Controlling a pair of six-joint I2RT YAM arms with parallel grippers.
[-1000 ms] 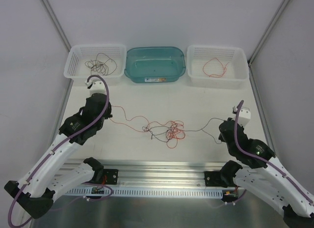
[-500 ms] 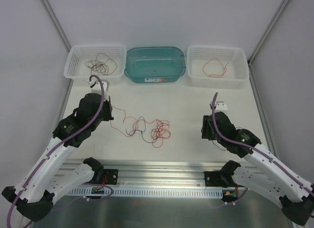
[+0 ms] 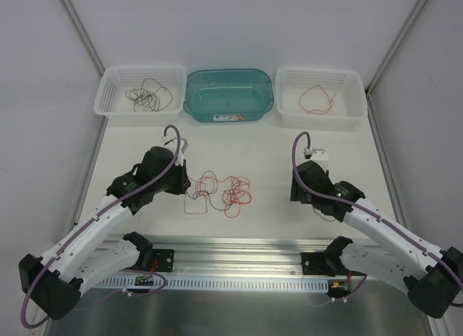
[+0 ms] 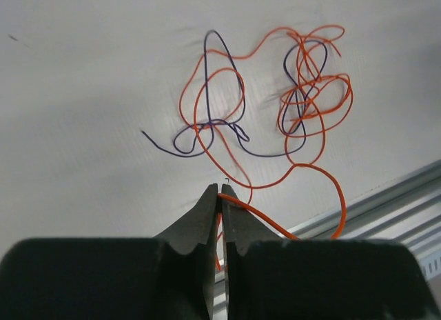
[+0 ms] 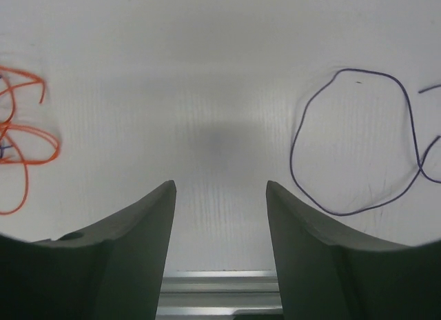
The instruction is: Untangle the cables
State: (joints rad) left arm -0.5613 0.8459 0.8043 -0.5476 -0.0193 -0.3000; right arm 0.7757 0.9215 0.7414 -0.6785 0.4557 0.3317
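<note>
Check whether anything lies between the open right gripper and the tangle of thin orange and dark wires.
Nothing visible does: only bare white table separates the right gripper from the tangle of thin orange and dark wires.

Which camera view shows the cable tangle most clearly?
The left wrist view: the tangle fills it, with orange and dark strands distinguishable. The top view shows it small; the right wrist view, only its edge.

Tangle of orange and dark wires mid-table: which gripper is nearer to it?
Left. The left gripper is shut on an orange strand of the tangle, at its left side. The right gripper stands open to its right, over the table, holding nothing.
</note>
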